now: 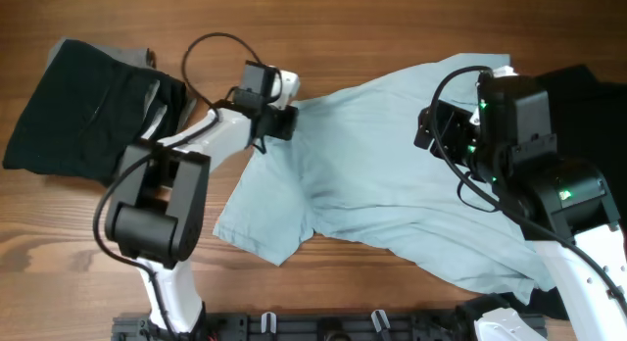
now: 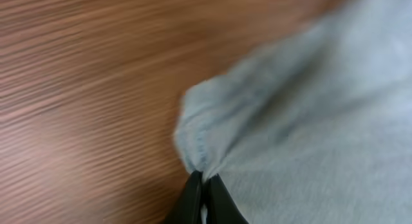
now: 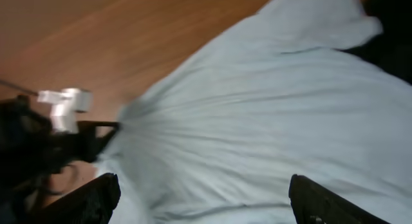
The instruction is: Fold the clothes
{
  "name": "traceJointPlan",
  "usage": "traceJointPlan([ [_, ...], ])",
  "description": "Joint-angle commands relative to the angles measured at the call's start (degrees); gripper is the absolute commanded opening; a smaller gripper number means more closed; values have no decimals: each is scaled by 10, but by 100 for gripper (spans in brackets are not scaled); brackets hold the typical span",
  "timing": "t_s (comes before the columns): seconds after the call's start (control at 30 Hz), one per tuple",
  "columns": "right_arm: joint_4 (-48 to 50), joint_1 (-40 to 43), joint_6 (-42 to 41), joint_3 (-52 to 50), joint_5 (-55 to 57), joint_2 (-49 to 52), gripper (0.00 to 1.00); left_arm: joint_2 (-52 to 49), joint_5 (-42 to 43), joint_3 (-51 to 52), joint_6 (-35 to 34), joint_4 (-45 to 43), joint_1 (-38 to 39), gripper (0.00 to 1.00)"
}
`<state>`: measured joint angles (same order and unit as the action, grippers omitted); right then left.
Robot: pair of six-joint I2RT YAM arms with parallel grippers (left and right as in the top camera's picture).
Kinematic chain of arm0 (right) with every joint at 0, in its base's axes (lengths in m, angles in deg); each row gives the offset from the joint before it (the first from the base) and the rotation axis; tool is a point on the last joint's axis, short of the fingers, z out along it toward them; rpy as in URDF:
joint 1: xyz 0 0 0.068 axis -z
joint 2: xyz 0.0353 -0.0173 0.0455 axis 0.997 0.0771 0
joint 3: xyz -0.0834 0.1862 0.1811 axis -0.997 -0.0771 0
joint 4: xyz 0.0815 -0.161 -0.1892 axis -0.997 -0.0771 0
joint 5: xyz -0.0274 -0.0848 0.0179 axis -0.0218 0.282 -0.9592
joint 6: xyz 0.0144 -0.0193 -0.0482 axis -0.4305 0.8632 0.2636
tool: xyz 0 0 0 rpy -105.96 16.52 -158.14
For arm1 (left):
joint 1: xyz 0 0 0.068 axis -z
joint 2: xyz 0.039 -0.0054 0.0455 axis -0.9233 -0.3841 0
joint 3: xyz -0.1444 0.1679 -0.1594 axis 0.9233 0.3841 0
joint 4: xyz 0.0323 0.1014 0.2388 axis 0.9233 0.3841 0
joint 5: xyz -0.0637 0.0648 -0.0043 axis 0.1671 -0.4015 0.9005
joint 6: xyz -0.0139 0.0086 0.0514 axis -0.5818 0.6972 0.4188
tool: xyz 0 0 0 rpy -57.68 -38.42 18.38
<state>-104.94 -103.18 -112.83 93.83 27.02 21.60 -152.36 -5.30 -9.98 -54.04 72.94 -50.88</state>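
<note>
At the far left of the table [image 1: 343,27] lies a black garment [image 1: 69,116], bunched, with grey lining [image 1: 137,59] showing along its upper right edge. Next to it my left gripper [image 2: 205,185] is closed, its jaws pinching a small gathered fold at the left edge of the pale blue T-shirt [image 1: 392,174]. The shirt spreads, wrinkled, across the middle of the table, one sleeve pointing toward my base. Over its right part hangs my right gripper [image 3: 203,182], jaws spread wide and holding nothing, fabric below them. A second black garment [image 1: 588,96] lies at the far right, partly under the shirt's edge.
</note>
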Motion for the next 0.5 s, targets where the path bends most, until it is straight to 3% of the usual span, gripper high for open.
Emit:
traceJointPlan([
  [0.0,-16,2,-9,6,42,-1,89,17,-113,12,-50,31,-101,4],
  [0.17,-50,2,-23,6,62,10,91,88,-108,12,-50,72,-195,4],
  [0.23,-52,2,-23,6,63,20,92,111,-70,12,-49,78,-212,4],
  [0.3,-51,2,-23,6,63,28,92,130,-3,12,-49,74,-217,18],
  [0.37,-51,2,-23,6,63,35,92,145,74,12,-49,64,-211,46],
  [0.47,-51,2,-23,6,63,35,92,153,156,12,-49,32,-186,61],
])
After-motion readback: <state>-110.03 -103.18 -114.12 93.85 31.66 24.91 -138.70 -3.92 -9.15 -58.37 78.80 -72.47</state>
